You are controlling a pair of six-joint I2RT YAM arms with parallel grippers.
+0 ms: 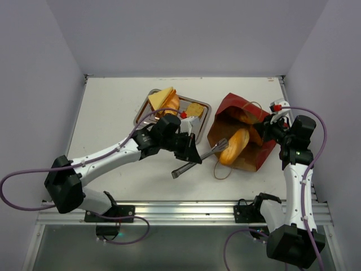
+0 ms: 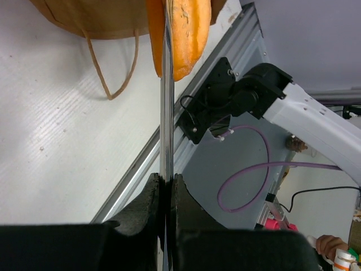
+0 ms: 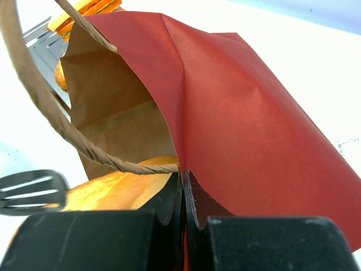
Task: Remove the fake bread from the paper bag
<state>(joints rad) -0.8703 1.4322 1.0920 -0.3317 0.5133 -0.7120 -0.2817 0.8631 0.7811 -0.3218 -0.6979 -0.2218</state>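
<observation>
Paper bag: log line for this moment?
left claw: shut on tongs | right claw: shut on paper bag rim | loaf: at bag mouth, tongs at it

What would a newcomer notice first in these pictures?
A dark-red paper bag lies open at the right of the table, a glossy golden loaf sticking out of its mouth. The right tool pinches the bag's edge, while the left tool grips slotted metal tongs whose head lies by that loaf. At the back centre, a steel tray holds more bread.
</observation>
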